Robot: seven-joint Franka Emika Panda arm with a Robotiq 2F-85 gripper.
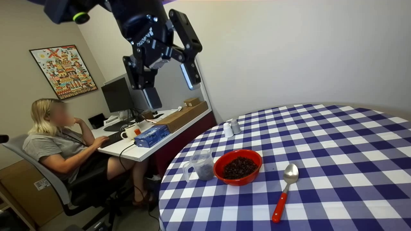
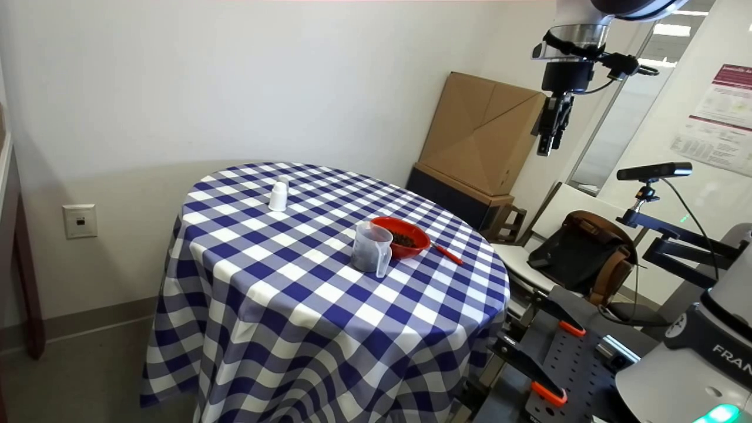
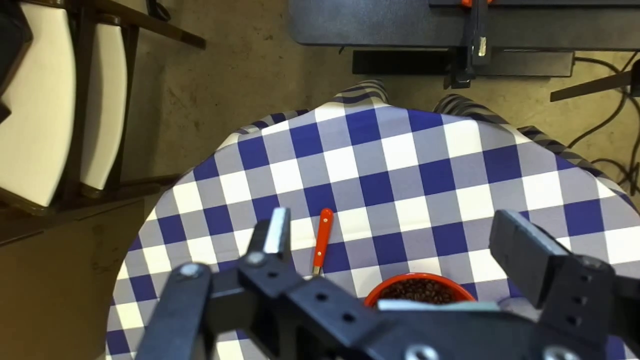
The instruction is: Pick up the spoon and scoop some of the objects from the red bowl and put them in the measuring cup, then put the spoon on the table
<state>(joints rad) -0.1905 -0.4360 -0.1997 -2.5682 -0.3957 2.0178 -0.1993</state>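
Robotiq claw point(image 1: 173, 92): in an exterior view, suspended high and well apart from the cloth-covered table point(image 1: 340, 154), its jaws spread wide and nothing grasped.
Spoon point(image 1: 282, 199): laid on the table at the near right, its scoop end point(image 1: 291, 173) turned toward the far side.
Red bowl point(image 1: 237, 181): set left of the spoon and filled with what look like coffee beans point(image 1: 240, 167).
Red handle point(image 2: 448, 254): in an exterior view, shown protruding to the right of the red bowl, by which the scoop end is hidden.
Measuring cup point(image 2: 371, 249): stood upright at the bowl's near left; its contents cannot be told.
Spoon from the wrist: in the wrist view, framed between the parted jaws, toward the left, its scoop end covered by the claw.
Spoon pick-up: judged to be the step in hand, at its approach; the spoon is not yet gripped.
Claw's next move: a shift left and a descent seem called for, with the jaws to be closed across the red handle and the bowl left undisturbed.
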